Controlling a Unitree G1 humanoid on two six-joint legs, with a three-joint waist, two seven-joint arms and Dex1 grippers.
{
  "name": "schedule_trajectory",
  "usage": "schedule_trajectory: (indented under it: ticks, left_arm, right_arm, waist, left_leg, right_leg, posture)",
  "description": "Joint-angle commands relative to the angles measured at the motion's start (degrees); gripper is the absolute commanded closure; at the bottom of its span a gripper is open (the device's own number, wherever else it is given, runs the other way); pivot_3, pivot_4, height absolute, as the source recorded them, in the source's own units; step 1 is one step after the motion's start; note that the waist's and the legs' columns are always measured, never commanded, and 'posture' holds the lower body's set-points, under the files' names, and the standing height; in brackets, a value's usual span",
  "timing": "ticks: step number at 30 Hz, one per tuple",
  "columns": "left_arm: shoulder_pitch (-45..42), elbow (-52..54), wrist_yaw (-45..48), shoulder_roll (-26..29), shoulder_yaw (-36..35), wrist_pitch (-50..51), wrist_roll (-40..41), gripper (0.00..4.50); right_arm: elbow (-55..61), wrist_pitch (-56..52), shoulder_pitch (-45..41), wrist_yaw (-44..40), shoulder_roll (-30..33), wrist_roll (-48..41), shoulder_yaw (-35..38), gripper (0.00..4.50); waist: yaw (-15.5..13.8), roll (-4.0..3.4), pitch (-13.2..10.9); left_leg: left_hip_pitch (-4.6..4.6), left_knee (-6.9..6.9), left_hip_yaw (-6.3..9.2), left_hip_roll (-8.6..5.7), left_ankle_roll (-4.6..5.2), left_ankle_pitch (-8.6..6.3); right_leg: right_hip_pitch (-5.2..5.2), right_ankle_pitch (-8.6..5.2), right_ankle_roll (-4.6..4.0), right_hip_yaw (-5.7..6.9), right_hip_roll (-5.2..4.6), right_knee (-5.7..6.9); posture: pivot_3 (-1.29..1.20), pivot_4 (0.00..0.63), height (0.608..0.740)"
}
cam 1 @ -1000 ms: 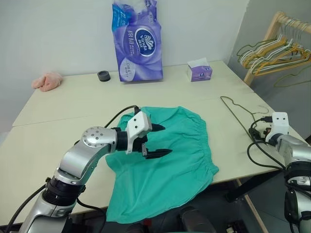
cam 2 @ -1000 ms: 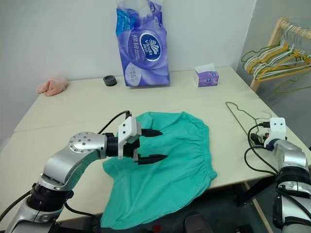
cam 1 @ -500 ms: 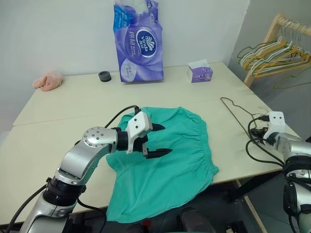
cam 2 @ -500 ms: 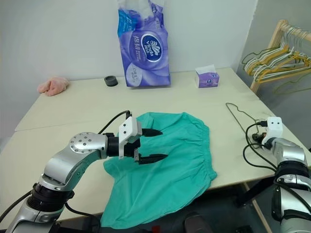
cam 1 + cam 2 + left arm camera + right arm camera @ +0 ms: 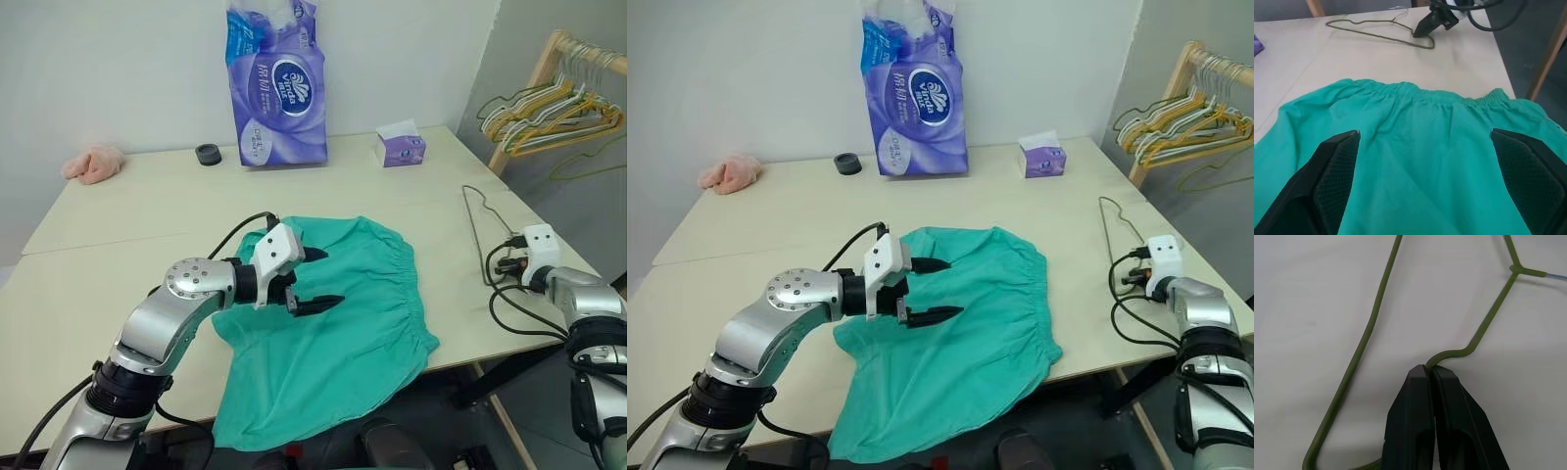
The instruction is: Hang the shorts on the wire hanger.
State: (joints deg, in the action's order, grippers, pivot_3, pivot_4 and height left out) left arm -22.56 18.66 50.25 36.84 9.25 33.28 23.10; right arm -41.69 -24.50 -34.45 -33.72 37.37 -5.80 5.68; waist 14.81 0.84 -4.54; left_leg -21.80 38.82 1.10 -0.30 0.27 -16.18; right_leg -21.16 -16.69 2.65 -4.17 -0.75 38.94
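- Left eye view: the shorts [image 5: 333, 328] lie spread on the near edge of the desk [image 5: 127, 215], one leg drooping over the front. The left hand [image 5: 315, 279] hovers just above the cloth, fingers wide apart, grasping nothing. At the desk's right edge the wire hanger [image 5: 476, 235] has swung since a second ago; its long side now runs nearly straight away from the robot, where before it lay slanted.
- Right eye view: same layout. The right hand [image 5: 1136, 281] sits at the hanger's near end. Far side of the desk: a purple tissue pack [image 5: 914, 93], a small tissue box [image 5: 1042, 157], a black ring [image 5: 847, 164], a pink cloth lump [image 5: 729, 171]. A rack of spare hangers [image 5: 1190, 113] stands beyond the right corner.
- Left wrist view: gathered waistband runs across, both fingers splayed over the teal cloth, no contact visible. The hanger lies beyond, well apart from the shorts.
- Right wrist view: the right hand has just clamped; its fingers [image 5: 1415, 431] are pinched together on the olive wire at a bend.
- Reading: the hanger looks secured. Probably next is lifting it toward the shorts; the thin wire could slip.
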Motion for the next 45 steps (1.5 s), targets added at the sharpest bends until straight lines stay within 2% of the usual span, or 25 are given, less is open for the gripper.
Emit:
schedule_trajectory:
  ticks: [1,8,11,14,23,29,38,42,45]
  left_arm:
    - [-1.77,-3.22,-3.85,-0.7,-4.44,-0.99,-1.34,0.0]
    - [-2.57,-5.64,-5.68,-0.63,-8.48,0.5,-0.06,0.0]
    - [-3.14,-7.39,-7.04,-0.19,-11.27,2.1,0.56,0.0]
    - [-3.89,-9.99,-7.77,0.23,-14.39,4.89,2.15,0.0]
    - [-2.98,-12.41,-3.66,2.37,-15.7,11.58,6.38,0.0]
    - [-2.0,-12.93,0.4,4.37,-12.77,11.74,5.86,0.0]
    - [-2.47,-13.24,4.08,4.88,-10.52,11.67,5.75,0.0]
    - [0.91,-8.6,10.44,8.32,-5.91,11.83,5.92,0.0]
    - [1.12,-8.3,11.91,9.33,-4.74,11.07,5.44,0.0]
  right_arm:
    - [14.73,-1.91,0.0,-7.67,0.56,-2.54,-2.44,4.45]
    - [30.9,-5.44,1.05,-16.46,3.07,-3.25,-7.22,4.45]
    - [36.28,2.66,2.08,-21.05,6.98,1.69,-12.83,4.45]
    - [37.71,15.46,2.66,-21.62,10.16,8.98,-18.15,4.45]
    - [31.51,46.79,-3.28,-14.53,10.55,23.42,-23.93,4.45]
    - [27.12,61.0,-7.79,-10.03,8.66,26.63,-24.82,4.45]
    - [25.26,69.47,-8.8,-11.37,6.84,26.33,-26.62,4.45]
    - [24.72,70.74,-9.94,-11.91,5.74,26.25,-27.36,4.45]
    - [24.59,71.6,-10.51,-12.14,5.17,25.71,-27.35,4.45]
  waist:
    - [0.08,-0.16,-0.09]
    - [-0.54,-0.22,-0.13]
    - [-0.79,-0.24,-0.14]
    - [-0.58,-0.23,-0.15]
    - [-0.16,-0.24,-0.16]
    - [0.04,-0.24,-0.16]
    - [0.5,-0.24,-0.16]
    - [1.08,-0.25,-0.16]
    - [1.2,-0.25,-0.16]
  left_leg:
    - [-0.01,0.0,-0.01,-0.01,0.0,0.0]
    - [-0.11,0.0,0.11,-0.02,-0.01,0.0]
    - [-0.18,0.0,0.14,-0.09,-0.01,0.0]
    - [-0.17,0.0,0.14,-0.09,-0.01,-0.01]
    - [-0.13,0.01,0.13,-0.08,-0.02,0.0]
    - [-0.09,0.0,0.16,-0.06,-0.02,0.0]
    - [-0.09,0.02,0.18,-0.06,-0.02,0.0]
    - [-0.07,0.01,0.2,-0.06,-0.02,0.0]
    - [-0.05,0.01,0.2,-0.06,-0.02,0.0]
  right_leg:
    - [-0.03,0.0,0.01,-0.02,0.0,0.02]
    - [-0.11,-0.03,0.07,0.1,-0.09,0.02]
    - [-0.14,-0.04,0.09,0.15,-0.33,0.02]
    - [-0.15,-0.05,0.11,0.16,-0.38,0.01]
    - [-0.18,-0.04,0.1,0.12,-0.39,0.07]
    - [-0.16,-0.04,0.09,0.14,-0.41,0.08]
    - [-0.13,-0.03,0.07,0.15,-0.45,0.08]
    - [-0.12,-0.03,0.07,0.15,-0.45,0.1]
    - [-0.11,-0.03,0.07,0.16,-0.45,0.11]
  posture:
    - [-0.27,0.048,0.74]
    - [-0.27,0.048,0.74]
    - [-0.27,0.048,0.74]
    - [-0.27,0.049,0.74]
    - [-0.27,0.052,0.74]
    - [-0.29,0.055,0.74]
    - [-0.29,0.054,0.74]
    - [-0.29,0.052,0.74]
    - [-0.29,0.051,0.74]
